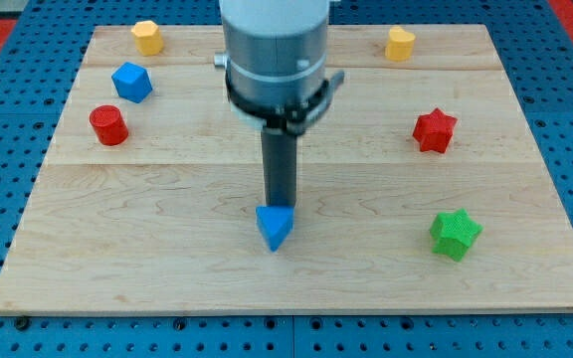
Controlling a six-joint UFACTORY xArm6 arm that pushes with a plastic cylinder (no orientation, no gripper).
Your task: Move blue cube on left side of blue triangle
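The blue cube (131, 82) sits near the view's top left of the wooden board (167, 219). The blue triangle (275, 227) lies low in the middle of the board. My tip (281, 205) stands right at the triangle's upper edge, touching or almost touching it. The cube is far up and to the left of both the tip and the triangle.
A red cylinder (108, 125) sits just below the blue cube. A yellow block (147, 37) is at top left and another yellow block (399, 44) at top right. A red star (434, 130) and a green star (455, 235) stand on the right.
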